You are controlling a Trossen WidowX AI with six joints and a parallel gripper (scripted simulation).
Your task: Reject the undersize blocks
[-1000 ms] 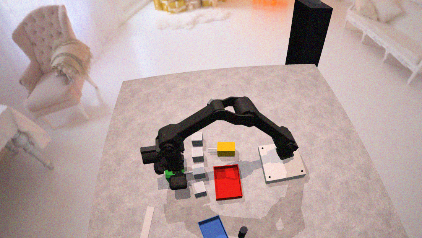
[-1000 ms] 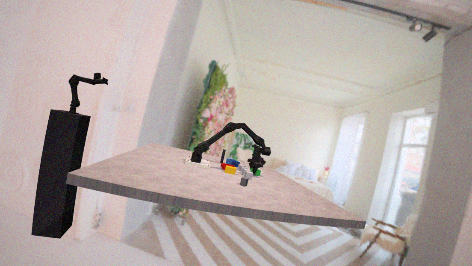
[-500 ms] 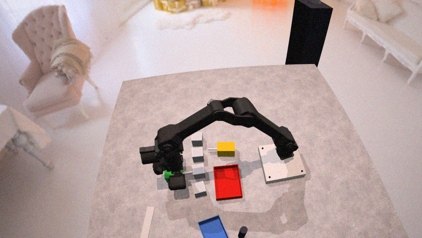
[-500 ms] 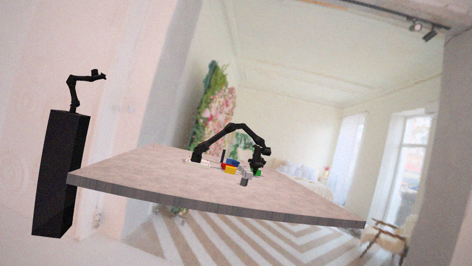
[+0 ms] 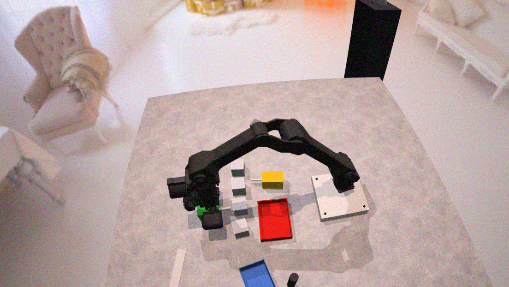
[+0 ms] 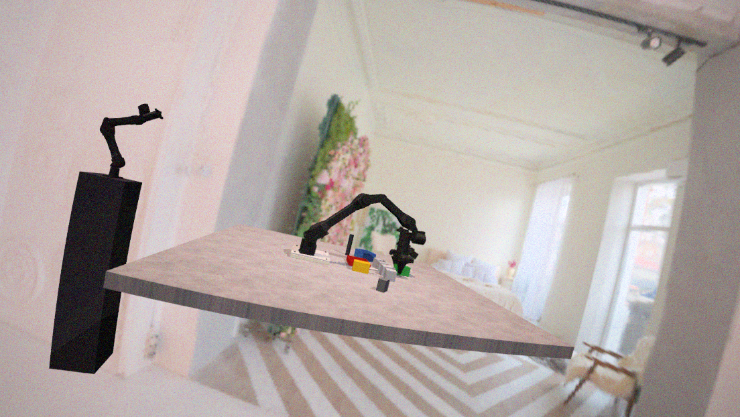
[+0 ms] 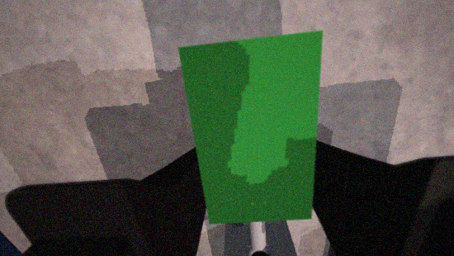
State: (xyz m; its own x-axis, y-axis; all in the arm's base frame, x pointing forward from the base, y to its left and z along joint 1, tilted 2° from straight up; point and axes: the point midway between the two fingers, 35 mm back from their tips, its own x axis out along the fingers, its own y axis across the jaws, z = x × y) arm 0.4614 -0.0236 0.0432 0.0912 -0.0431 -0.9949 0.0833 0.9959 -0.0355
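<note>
My gripper (image 5: pixel 212 208) (image 6: pixel 401 270) (image 7: pixel 249 144) is shut on the green gauge (image 5: pixel 200 212) (image 6: pixel 405 270) (image 7: pixel 252 116), low at the left of the block row. The gauge's pale pin (image 5: pixel 225 207) (image 7: pixel 258 236) points at the third block (image 5: pixel 239 207) (image 7: pixel 235 244), its tip at a dark hole in the wrist view. Much of the pin shows outside; how far the tip is in, I cannot tell. Two blocks (image 5: pixel 237 168) (image 5: pixel 238 186) stand farther back, and a turned one (image 5: pixel 241 229) nearer the front. The red tray (image 5: pixel 276 239) holds no block.
A yellow gauge (image 5: pixel 272 180) (image 6: pixel 360 266) with pale pins lies right of the rear blocks. A blue tray (image 5: pixel 257 275) (image 6: pixel 364 255), a black post (image 5: pixel 292 279) (image 6: pixel 350 245) and a pale strip (image 5: pixel 178 267) are nearer the front. A pale object (image 5: pixel 255 122) shows behind the arm.
</note>
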